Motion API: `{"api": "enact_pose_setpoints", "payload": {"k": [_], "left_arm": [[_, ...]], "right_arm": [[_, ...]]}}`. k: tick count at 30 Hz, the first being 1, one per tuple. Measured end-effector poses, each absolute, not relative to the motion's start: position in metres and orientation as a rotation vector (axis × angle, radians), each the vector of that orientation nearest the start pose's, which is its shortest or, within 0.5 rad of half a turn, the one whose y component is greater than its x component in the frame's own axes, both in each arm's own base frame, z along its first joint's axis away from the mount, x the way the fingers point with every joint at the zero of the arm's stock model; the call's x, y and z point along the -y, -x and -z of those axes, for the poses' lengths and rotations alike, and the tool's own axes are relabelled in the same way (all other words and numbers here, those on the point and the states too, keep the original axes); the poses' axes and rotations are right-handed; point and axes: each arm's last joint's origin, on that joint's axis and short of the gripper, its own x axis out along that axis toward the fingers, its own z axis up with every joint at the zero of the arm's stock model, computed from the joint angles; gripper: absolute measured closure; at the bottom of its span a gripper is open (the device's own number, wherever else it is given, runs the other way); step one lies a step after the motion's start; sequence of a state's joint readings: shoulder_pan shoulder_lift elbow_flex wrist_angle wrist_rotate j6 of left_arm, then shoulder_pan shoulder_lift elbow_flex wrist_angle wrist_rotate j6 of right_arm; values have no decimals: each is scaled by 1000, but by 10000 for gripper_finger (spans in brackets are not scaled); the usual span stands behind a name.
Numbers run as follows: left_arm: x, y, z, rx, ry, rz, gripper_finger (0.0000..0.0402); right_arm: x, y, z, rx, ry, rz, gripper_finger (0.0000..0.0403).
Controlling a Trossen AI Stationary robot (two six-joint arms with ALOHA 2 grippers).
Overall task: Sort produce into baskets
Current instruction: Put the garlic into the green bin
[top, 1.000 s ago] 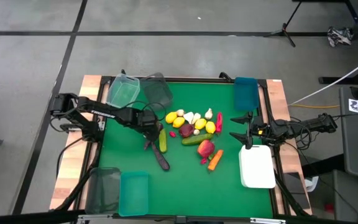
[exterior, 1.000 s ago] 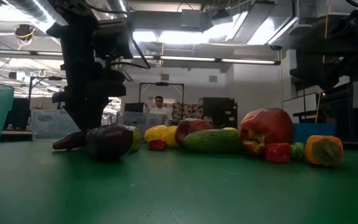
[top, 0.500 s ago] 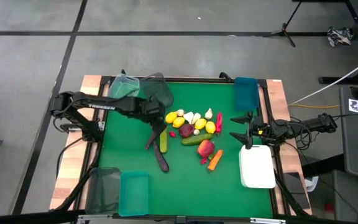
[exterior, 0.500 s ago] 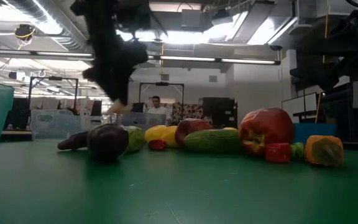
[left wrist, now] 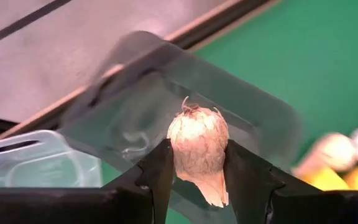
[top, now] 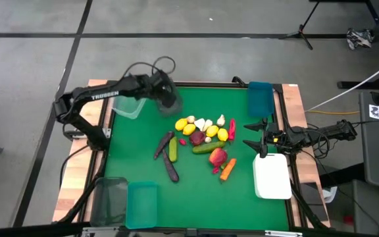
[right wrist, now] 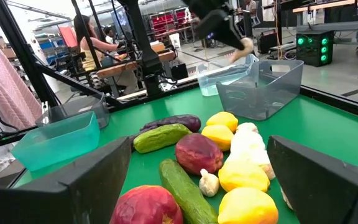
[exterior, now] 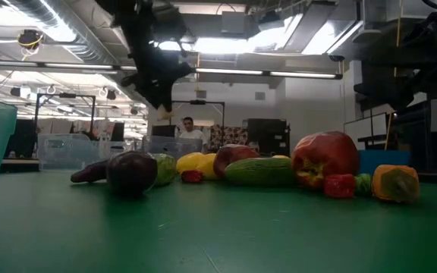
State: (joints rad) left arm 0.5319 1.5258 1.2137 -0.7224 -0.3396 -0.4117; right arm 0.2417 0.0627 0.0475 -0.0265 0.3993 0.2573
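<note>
My left gripper [top: 166, 92] hangs over the smoky grey basket [left wrist: 241, 112] at the table's far left, shut on a white garlic bulb [left wrist: 197, 144]. A clear basket [top: 129, 106] stands beside the grey one. The other produce lies mid-table: lemons [top: 183, 124], garlic [top: 202, 123], two cucumbers [top: 172, 150], two eggplants [top: 170, 170], a red fruit [top: 218, 156], a carrot [top: 227, 169]. My right gripper [top: 252, 137] waits open at the right edge, level, touching nothing. My left gripper pinches the garlic bulb by its two opposite sides [left wrist: 178, 149] between its two fingers [left wrist: 157, 174]. The fingers slant down from above. The bulb is lifted clear and hangs over the grey basket's open top.
A teal basket [top: 141, 204] and a greyish one [top: 109, 197] stand at the near left. A blue basket [top: 260, 99] is at the far right, and a white tray [top: 272, 176] at the right. A person [exterior: 193, 130] sits in the room behind.
My left gripper has risen from beside the pile's left end and swung toward the table's far left, tipping more level. It now hangs over the grey basket with the garlic bulb between its fingers. The produce on the table has stayed put.
</note>
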Motion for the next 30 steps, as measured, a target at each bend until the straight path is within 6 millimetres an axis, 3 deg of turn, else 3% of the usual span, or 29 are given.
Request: {"api": "enact_pose_setpoints", "payload": {"k": [5,11,16,19,22,30], "left_arm": [[-192,-242,-261,-874,528,-1035,274],[-205,-236,-260,-824,572,-1030,274],[-199,-248,-263,-776,633,-763,274],[-181,-257,-263,-822,676,-462,274],[-150,-265,-266,-886,713,-212,274],[-27,-278,-286,-1042,613,128,274]], "right_arm": [[-12,-97,-172,-20,-243,162,27],[-12,-97,-172,-20,-243,162,27],[-12,-97,-172,-20,-243,162,27],[-12,-97,-172,-20,-242,162,27],[-12,-97,-172,-22,-242,163,27],[-12,-97,-172,-23,-241,164,27]]}}
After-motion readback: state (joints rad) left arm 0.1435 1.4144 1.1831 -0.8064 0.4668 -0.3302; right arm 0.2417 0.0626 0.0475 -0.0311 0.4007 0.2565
